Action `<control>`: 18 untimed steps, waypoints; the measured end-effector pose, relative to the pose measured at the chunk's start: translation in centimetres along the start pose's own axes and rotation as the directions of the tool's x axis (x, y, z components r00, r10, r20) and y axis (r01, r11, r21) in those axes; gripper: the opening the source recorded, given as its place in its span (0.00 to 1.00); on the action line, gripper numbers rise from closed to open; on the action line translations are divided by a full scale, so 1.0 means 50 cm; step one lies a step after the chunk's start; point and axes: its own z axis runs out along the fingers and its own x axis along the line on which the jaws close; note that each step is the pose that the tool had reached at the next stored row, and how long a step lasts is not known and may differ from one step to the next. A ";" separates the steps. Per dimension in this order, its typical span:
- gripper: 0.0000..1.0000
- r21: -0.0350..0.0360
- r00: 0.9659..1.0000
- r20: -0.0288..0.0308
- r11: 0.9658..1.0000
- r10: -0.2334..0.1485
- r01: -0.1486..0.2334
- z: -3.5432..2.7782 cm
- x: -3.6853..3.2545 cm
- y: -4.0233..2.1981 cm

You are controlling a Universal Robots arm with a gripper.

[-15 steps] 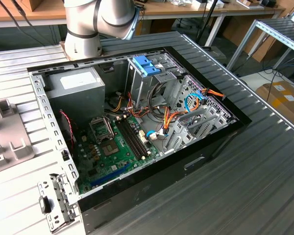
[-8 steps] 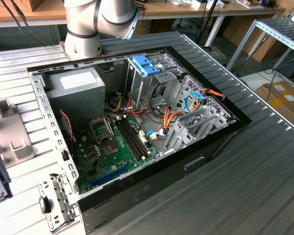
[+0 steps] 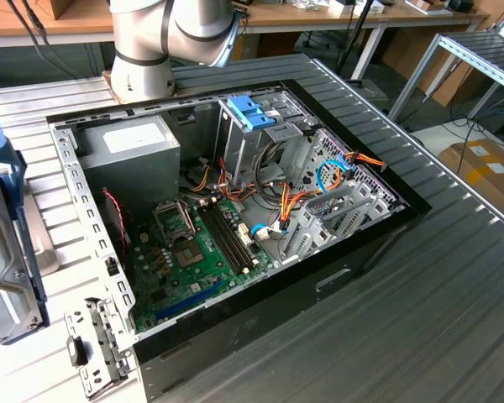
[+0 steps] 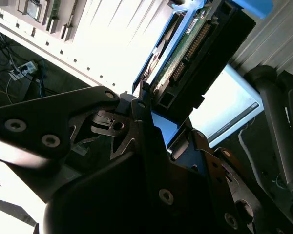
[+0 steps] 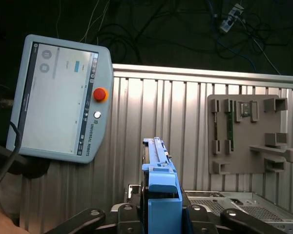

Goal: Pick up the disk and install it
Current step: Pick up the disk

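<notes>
Arm [image 3: 172,38] cut off by exterior view's upper edge above base joint. Blue-and-metal object [image 3: 8,269] at exterior view's left cut off by edge; kind could not be told. Disk [image 5: 160,180] stood edge-on in first wrist view, lower end hidden between gripper [image 5: 161,217] parts and cut off by edge. In second wrist view, disk's far end was cut off too; table [image 4: 112,39] washed out white. Pendant [image 5: 58,97] screen print too small to read. Cables [image 3: 290,201] hid part of case [image 3: 235,327] floor.
</notes>
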 end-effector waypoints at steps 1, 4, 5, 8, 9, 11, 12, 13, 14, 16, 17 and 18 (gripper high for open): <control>0.37 0.000 1.000 0.000 1.000 0.000 0.000 0.001 0.000 -0.002; 0.37 0.000 1.000 0.000 1.000 0.000 0.000 0.004 0.000 -0.006; 0.37 0.000 1.000 0.000 1.000 0.000 0.000 0.005 0.001 -0.007; 0.37 0.000 1.000 0.000 1.000 0.000 0.000 0.006 0.001 -0.008; 0.37 0.000 1.000 0.000 1.000 0.000 0.000 0.007 0.001 -0.009; 0.37 0.000 1.000 0.000 1.000 0.000 0.000 0.008 0.001 -0.009; 0.37 0.000 1.000 0.000 1.000 0.000 0.000 0.008 0.001 -0.010; 0.37 0.000 1.000 0.000 1.000 0.000 0.000 0.009 0.001 -0.010; 0.37 0.000 1.000 0.000 1.000 0.000 0.000 0.010 0.001 -0.011; 0.37 0.000 1.000 0.000 1.000 0.000 0.000 0.011 0.001 -0.011; 0.37 0.000 1.000 0.000 1.000 0.000 0.000 0.011 0.001 -0.012; 0.37 0.000 1.000 0.000 1.000 0.000 0.000 0.012 0.001 -0.013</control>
